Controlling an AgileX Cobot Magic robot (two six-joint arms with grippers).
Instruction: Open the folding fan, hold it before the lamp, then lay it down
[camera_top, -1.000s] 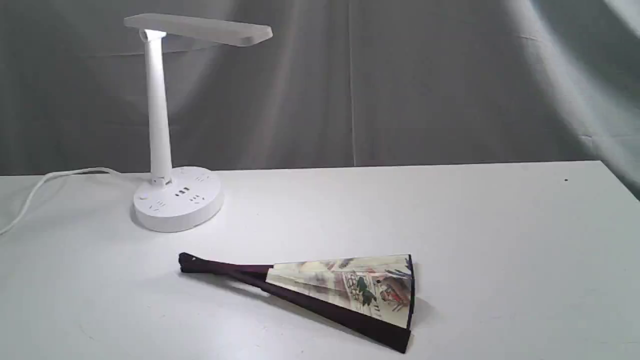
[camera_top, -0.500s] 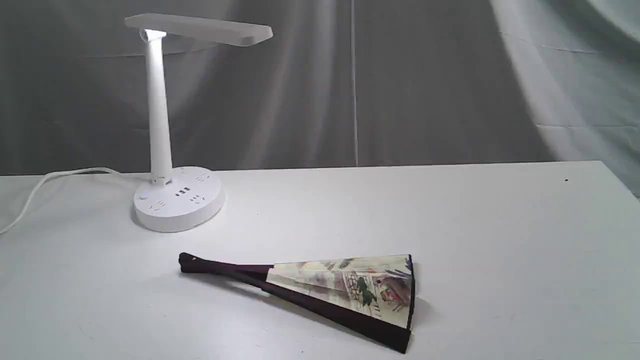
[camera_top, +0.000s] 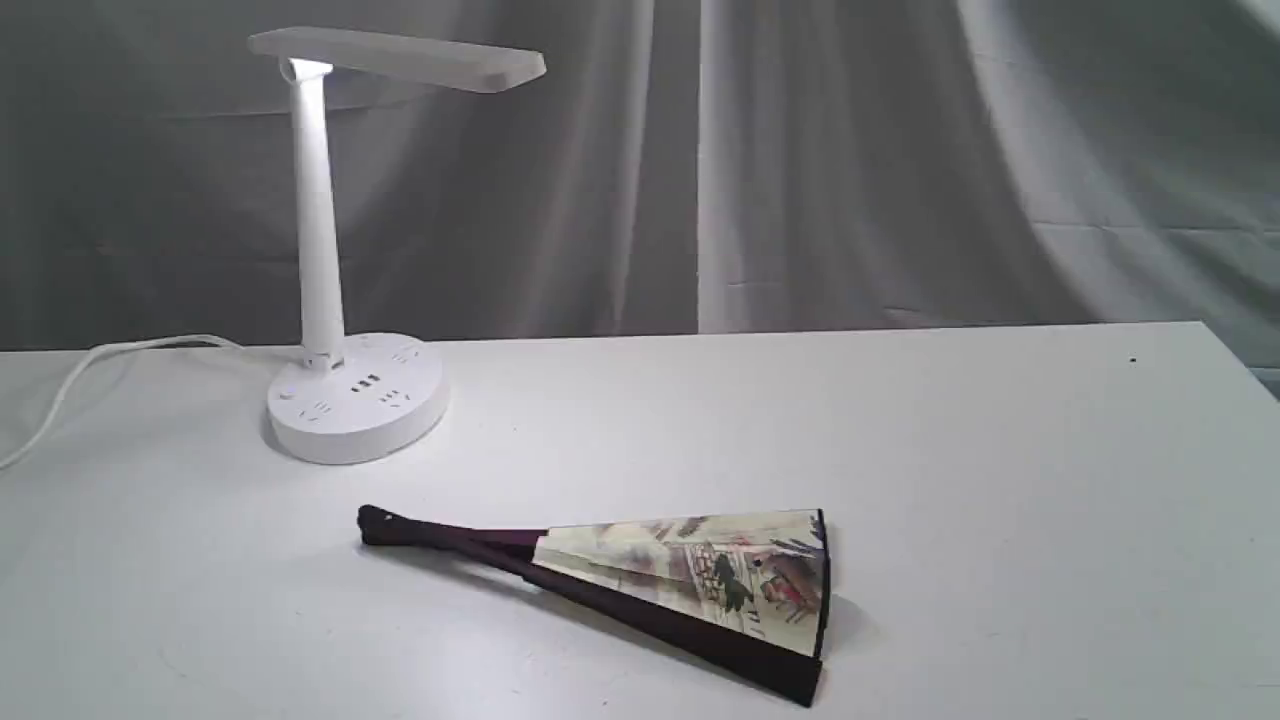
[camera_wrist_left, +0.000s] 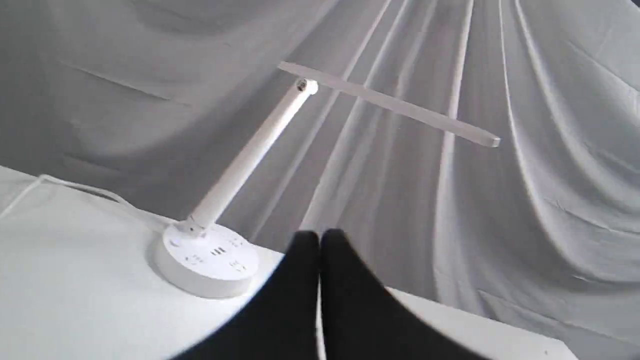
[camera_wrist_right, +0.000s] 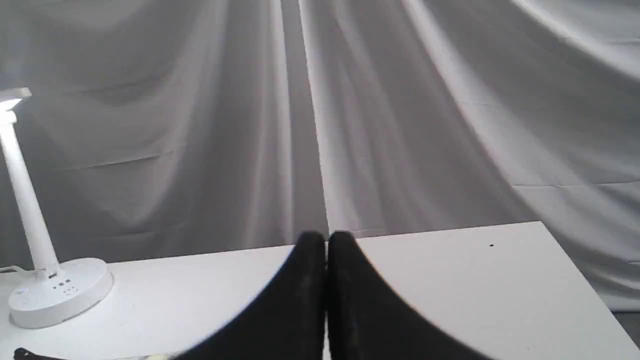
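Note:
The folding fan (camera_top: 690, 585) lies on the white table near its front edge, only partly spread, its pivot pointing left and its painted cream leaf to the right. The white lamp (camera_top: 318, 220) stands lit at the back left, its flat head reaching right; it also shows as the lamp (camera_wrist_left: 250, 155) and the lamp (camera_wrist_right: 30, 215). Neither arm appears in the exterior view. My left gripper (camera_wrist_left: 319, 240) is shut with nothing in it, facing the lamp. My right gripper (camera_wrist_right: 326, 240) is shut and empty, above the table. A sliver of the fan's pivot end (camera_wrist_right: 22, 354) shows in the right wrist view.
The lamp's white cord (camera_top: 90, 370) trails off the table's left side. A grey cloth backdrop (camera_top: 850, 170) hangs behind the white table (camera_top: 1000, 480). The table's right edge runs close to the frame's right side.
The folds and light patches of the backdrop have shifted. The fan, the lamp and the table stand as before.

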